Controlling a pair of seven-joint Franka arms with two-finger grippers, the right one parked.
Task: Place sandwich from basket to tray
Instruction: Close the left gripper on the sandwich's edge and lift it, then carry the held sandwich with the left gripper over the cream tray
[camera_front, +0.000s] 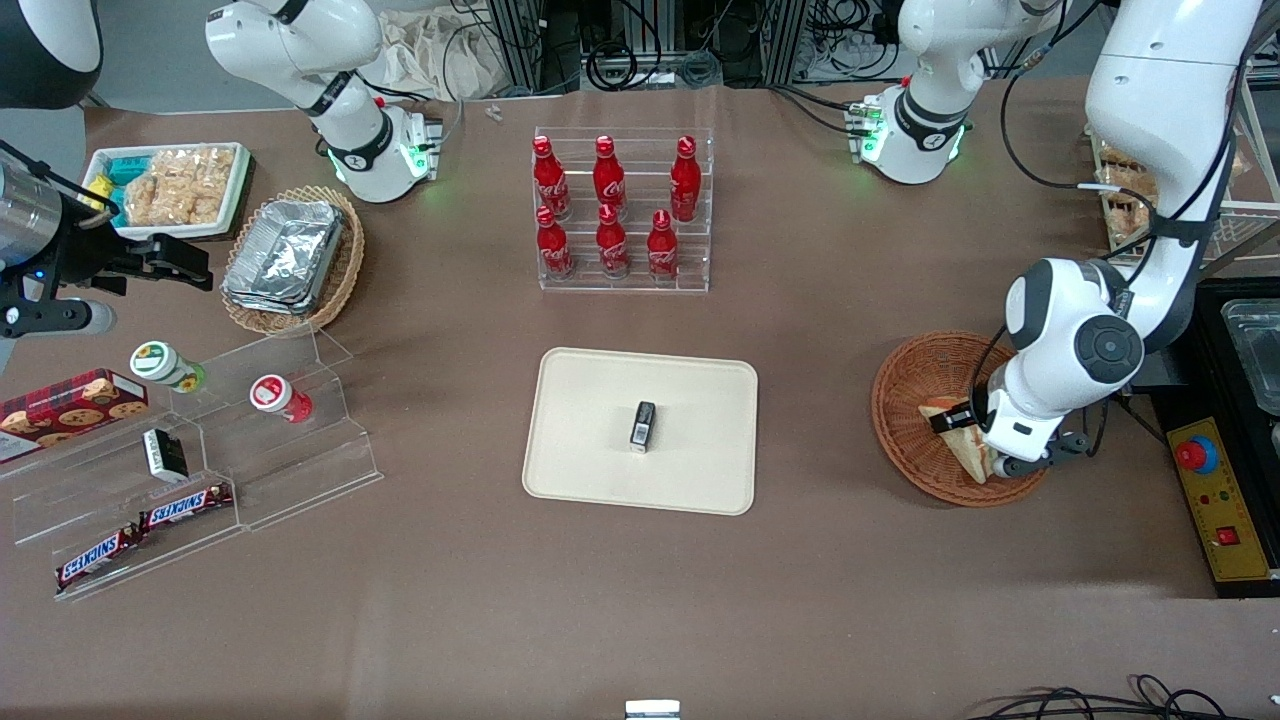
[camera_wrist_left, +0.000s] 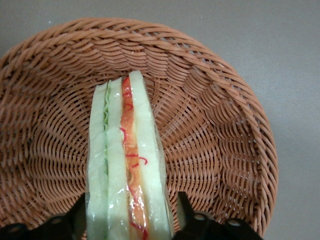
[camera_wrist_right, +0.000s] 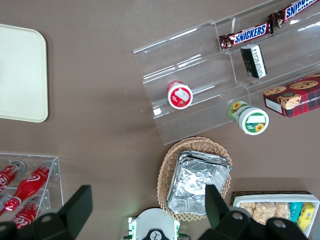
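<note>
My gripper (camera_wrist_left: 131, 220) pinches the sandwich (camera_wrist_left: 127, 165) inside the basket (camera_wrist_left: 220, 130); it is soft, so I squeeze the bread faces gently.

— What is the basket (camera_wrist_left: 215, 100) made of?
— Woven wicker, reddish-brown and ribbed, rough-looking. The sandwich (camera_wrist_left: 127, 165) in it wears glossy clear film over pale, soft bread.
— And the gripper (camera_front: 985, 440)?
— Its fingers (camera_wrist_left: 187, 212) look like matt black plastic, set at the sandwich's sides.
— The tray (camera_front: 600, 470)?
— Smooth, matt cream, on a dull brown worktop (camera_front: 640, 600) covering — cloth or paper, hard to say.
</note>
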